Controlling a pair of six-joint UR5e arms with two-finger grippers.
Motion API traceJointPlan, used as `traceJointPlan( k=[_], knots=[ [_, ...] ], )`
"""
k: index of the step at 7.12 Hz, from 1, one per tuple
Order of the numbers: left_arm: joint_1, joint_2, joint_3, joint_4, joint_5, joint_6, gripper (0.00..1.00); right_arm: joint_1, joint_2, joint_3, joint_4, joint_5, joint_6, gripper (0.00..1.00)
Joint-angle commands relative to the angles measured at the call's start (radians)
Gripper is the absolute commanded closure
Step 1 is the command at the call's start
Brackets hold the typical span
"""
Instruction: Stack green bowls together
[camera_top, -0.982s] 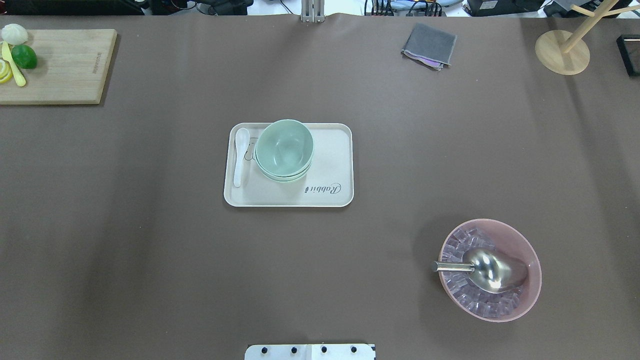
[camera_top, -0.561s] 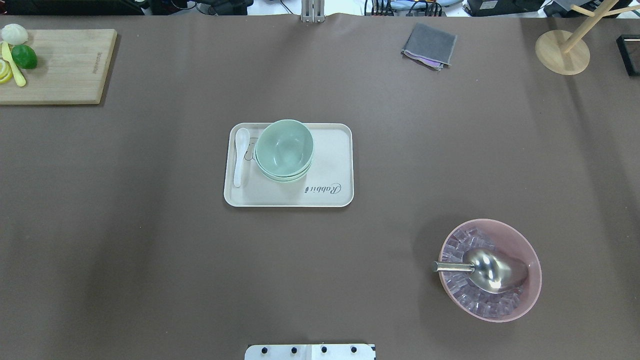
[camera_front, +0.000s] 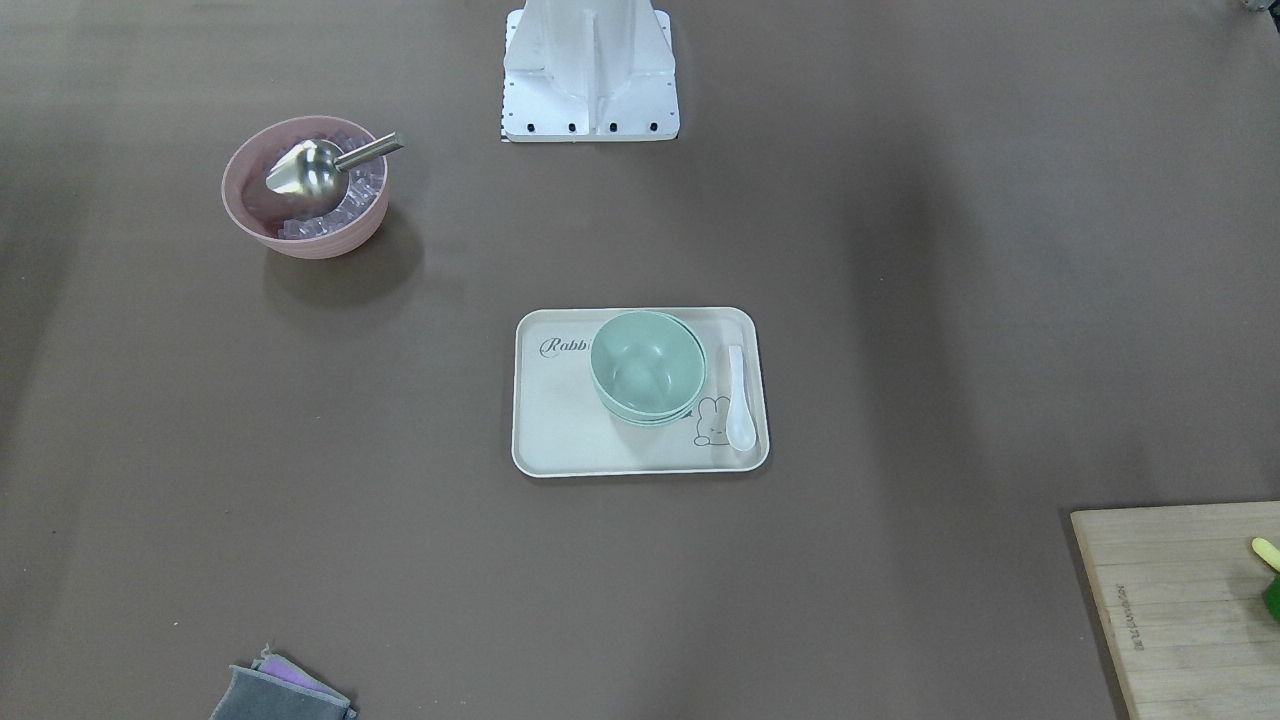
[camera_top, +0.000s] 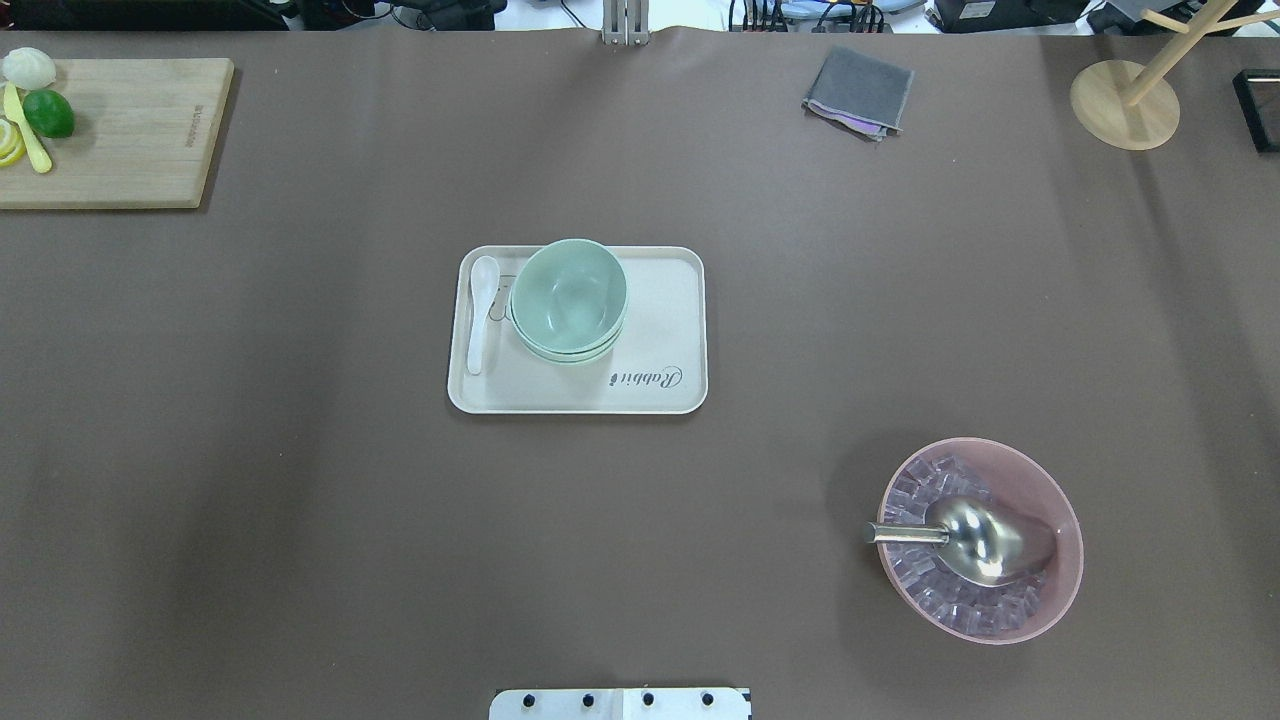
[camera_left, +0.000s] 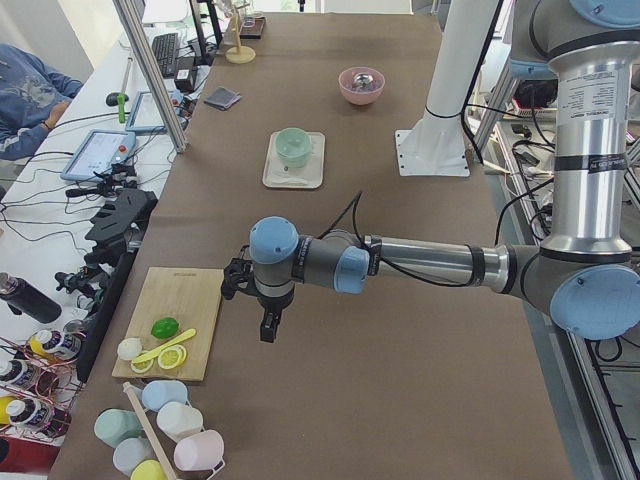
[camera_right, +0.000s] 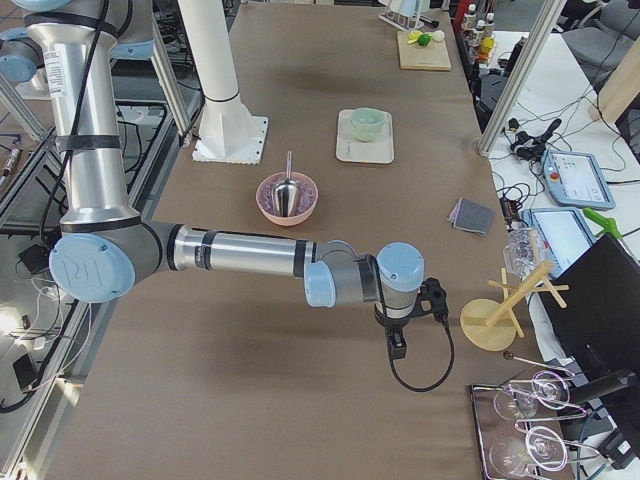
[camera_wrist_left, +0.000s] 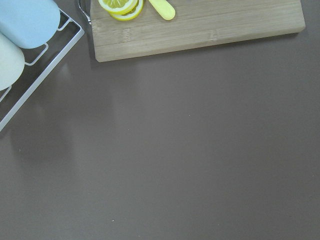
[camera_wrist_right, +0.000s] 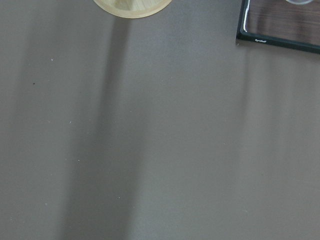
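You'll find the green bowls (camera_top: 568, 300) nested into one stack, the rims of the lower ones showing just under the top bowl. The stack stands upright on the cream tray (camera_top: 660, 335) at mid-table, on the half of the tray toward the robot's left and toward its far edge. A white spoon (camera_top: 480, 312) lies on the tray just beside the stack, on its left. Neither arm is near the tray. The left gripper (camera_left: 268, 325) hangs fingers-down over bare table well out on the robot's left, near the wooden cutting board (camera_top: 130, 130). Its wrist camera shows you that board's edge with lemon slices (camera_wrist_left: 121, 6) on it. It appears only in the side view, so you cannot tell whether its fingers are spread or closed. The right gripper (camera_right: 397, 345) hangs over the table well out on the robot's right, near the round base of the wooden stand (camera_right: 488, 322). Again only the side view shows it, so you cannot tell its state. Elsewhere there is the pink bowl (camera_top: 1062, 505) of ice with the metal scoop (camera_top: 985, 540) resting in it, on the robot's right and well apart from the tray. A folded grey cloth (camera_top: 858, 90) lies near the far edge.
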Motion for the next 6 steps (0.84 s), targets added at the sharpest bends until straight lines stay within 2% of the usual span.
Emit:
traceJointPlan(
  k=[1,6],
  knots=[
    [0.0,0.0,0.0,0.0,0.0,0.0,0.01,0.0,-0.001,0.0,0.0,0.0,0.0,0.0],
    [-0.001,0.0,-0.013,0.0,0.002,0.0,0.01,0.0,-0.006,0.0,0.0,0.002,0.0,0.0]
  ],
)
